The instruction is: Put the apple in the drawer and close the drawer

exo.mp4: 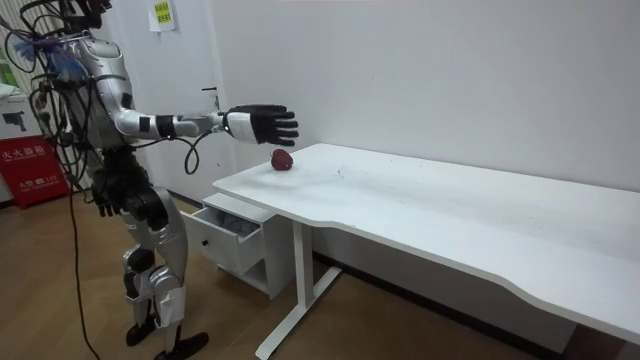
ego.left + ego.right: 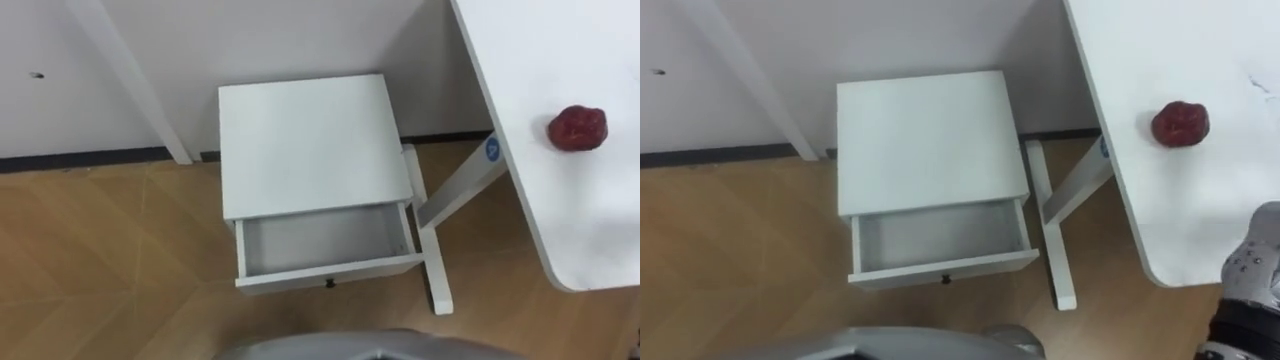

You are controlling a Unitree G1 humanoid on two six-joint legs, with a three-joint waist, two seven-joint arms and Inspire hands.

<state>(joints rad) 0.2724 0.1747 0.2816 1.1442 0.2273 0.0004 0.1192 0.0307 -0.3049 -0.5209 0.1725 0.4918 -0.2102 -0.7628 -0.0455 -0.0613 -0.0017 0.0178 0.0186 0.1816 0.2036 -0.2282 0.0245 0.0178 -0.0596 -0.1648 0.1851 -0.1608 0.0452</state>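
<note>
1. Zero of two steps showing as done: counting the apple (image 2: 1180, 123) as not yet picked up and the drawer (image 2: 940, 242) as not yet shut.
2. Finding the apple lying on the white bench (image 2: 1200, 190), near its end, well apart from the drawer.
3. Holding the right hand (image 1: 262, 124) out over the bench end, fingers (image 1: 286, 124) spread apart and gripping nothing, just short of the apple and not touching it.
4. Hanging the left hand (image 1: 104, 197) low by the hip in the room view; keeping it open.
5. Standing before the small white bedside cabinet (image 2: 925, 140), drawer pulled out and looking bare inside.
6. Judging what is left: closing the hand on the apple, carrying it across, setting it inside, pushing the drawer front in.
</note>
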